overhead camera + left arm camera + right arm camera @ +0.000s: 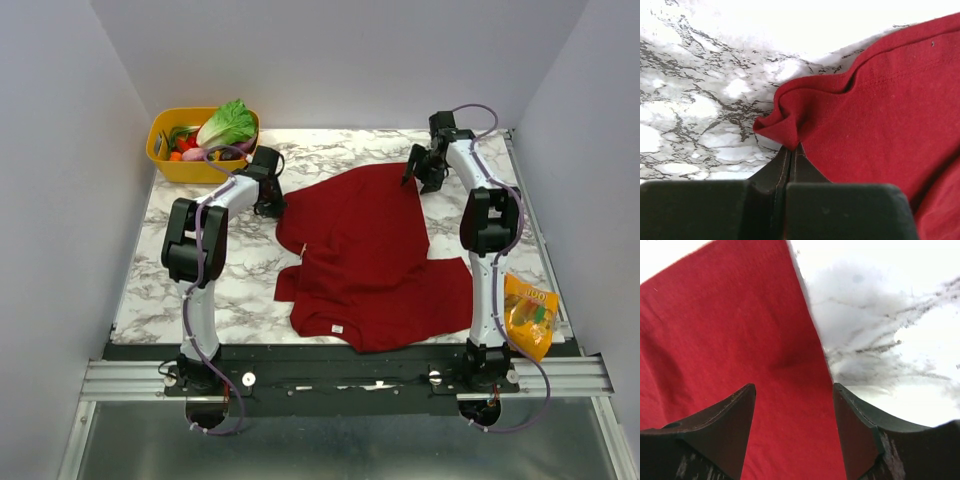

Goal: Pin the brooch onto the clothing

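Observation:
The dark red T-shirt (370,250) lies spread on the marble table, its white neck label (335,328) near the front edge. My left gripper (270,200) is shut on a bunched fold at the shirt's far left corner; the left wrist view shows the fold (782,127) pinched at the fingertips (790,148). My right gripper (420,172) is open over the shirt's far right corner. In the right wrist view its jaws (794,390) straddle the shirt's edge (740,330). I cannot make out the brooch; a tiny pale speck (303,250) sits on the shirt's left fold.
A yellow basket (165,160) of vegetables stands at the far left corner. An orange-yellow snack bag (528,315) lies at the front right edge. Grey walls close in the table on three sides.

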{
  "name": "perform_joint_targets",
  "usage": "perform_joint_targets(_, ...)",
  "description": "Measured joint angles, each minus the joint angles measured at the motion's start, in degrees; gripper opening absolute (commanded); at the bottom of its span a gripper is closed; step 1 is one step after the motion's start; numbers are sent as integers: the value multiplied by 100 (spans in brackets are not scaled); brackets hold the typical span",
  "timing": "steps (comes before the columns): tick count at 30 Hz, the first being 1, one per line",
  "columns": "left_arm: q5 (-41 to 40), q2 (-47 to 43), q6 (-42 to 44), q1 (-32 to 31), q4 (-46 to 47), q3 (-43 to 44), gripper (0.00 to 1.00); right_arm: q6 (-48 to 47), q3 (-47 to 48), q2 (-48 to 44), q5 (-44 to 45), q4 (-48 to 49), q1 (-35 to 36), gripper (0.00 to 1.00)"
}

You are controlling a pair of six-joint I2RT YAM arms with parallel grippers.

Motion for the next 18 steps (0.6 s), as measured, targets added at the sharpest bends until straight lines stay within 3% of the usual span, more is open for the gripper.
perform_joint_targets(8, -262, -173, 258, -48, -557, 37, 0, -203, 354, 118, 114, -592, 2, 73)
perform_joint_targets(13, -269, -586, 468, -81, -855, -13, 0, -409, 1202, 516, 208, -1005, 85, 71)
perform_joint_targets(18, -258, -1056, 619, -212, -949, -140, 0, -673, 1357, 623, 221, -1309, 267, 70)
